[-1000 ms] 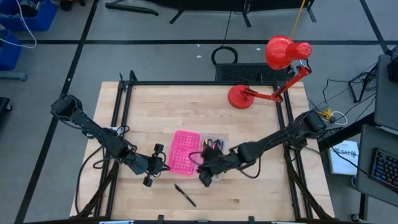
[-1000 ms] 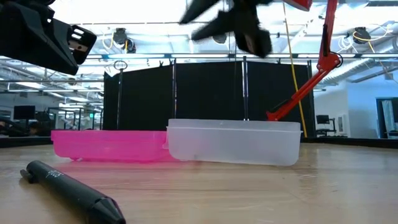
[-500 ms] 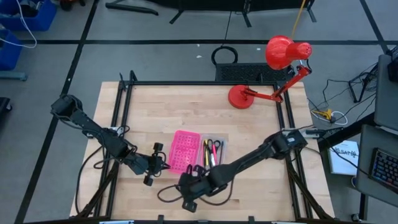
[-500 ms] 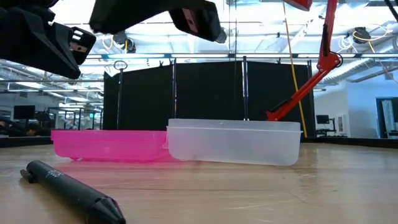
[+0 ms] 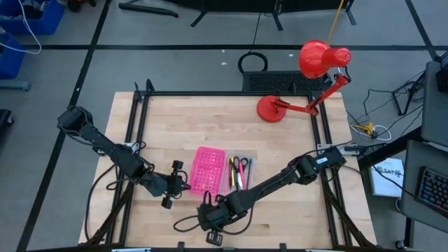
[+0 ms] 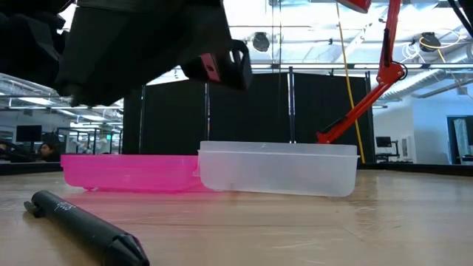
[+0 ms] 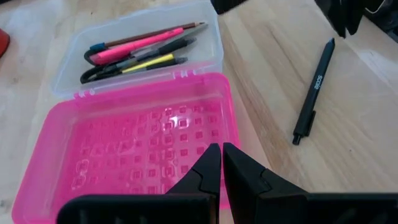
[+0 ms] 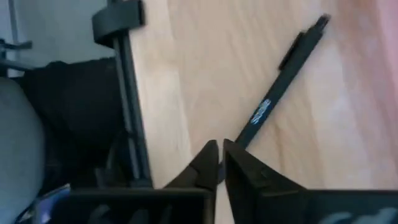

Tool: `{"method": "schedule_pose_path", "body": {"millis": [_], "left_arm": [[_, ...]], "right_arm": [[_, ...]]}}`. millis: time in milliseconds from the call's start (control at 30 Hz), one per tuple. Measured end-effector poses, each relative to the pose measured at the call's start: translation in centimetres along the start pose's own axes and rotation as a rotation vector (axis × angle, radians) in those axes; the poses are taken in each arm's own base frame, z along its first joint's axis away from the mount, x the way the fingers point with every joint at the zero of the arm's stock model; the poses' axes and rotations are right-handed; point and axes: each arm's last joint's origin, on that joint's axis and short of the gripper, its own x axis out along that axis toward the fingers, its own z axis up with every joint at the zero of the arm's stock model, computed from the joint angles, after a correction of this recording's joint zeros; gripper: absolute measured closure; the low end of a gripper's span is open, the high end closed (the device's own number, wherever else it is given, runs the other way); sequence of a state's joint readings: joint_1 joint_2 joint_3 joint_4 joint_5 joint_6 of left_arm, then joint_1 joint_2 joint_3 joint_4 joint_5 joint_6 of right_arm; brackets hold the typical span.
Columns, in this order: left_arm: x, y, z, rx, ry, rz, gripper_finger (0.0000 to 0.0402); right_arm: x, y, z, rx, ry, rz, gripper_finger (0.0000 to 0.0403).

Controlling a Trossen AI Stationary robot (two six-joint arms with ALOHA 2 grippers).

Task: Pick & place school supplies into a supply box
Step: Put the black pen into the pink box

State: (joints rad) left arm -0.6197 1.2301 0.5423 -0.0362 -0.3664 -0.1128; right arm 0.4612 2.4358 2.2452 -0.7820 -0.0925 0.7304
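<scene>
A red desk lamp [image 5: 308,77] stands at the far right corner of the pale wooden surface [image 5: 182,126], its round base [image 5: 270,108] on the wood and its shade [image 5: 316,57] reaching out past the far edge; a black cable loop [image 5: 253,63] lies on the grey floor just beyond that edge; blue bins [image 5: 28,17] sit at the far left; a keyboard [image 5: 432,189] lies on a side desk at the right, and a white printed item on the floor beside it; in the low view the lamp's jointed arm [image 6: 369,81] rises before a black curtain [image 6: 244,111].

A robotics lab: framed wooden workbench [image 5: 210,119], trailing cables [image 5: 381,131], open hall behind.
</scene>
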Motion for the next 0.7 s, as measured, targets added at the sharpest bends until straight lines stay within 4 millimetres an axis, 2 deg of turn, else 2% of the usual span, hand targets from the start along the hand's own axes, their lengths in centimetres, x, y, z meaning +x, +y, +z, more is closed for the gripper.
{"method": "schedule_pose_path", "body": {"millis": [167,433,533,700], "left_arm": [[0.0,-0.1,0.0,-0.011,0.002,-0.007,0.0376],[0.0,-0.1,-0.1,-0.006,0.006,-0.004,0.0376],[0.0,-0.1,-0.1,-0.011,0.006,-0.003,0.0376],[0.0,-0.1,0.0,-0.024,0.002,-0.003,0.0376]], "right_arm": [[0.4,-0.8,-0.2,-0.013,0.011,-0.036,0.0319],[2.8,-2.0,-1.6,-0.045,0.027,-0.059,0.0189],[3.4,-2.3,-2.2,-0.047,0.004,-0.089,0.0166],[4.1,-2.7,-2.7,-0.051,-0.008,-0.085,0.0161]]}}
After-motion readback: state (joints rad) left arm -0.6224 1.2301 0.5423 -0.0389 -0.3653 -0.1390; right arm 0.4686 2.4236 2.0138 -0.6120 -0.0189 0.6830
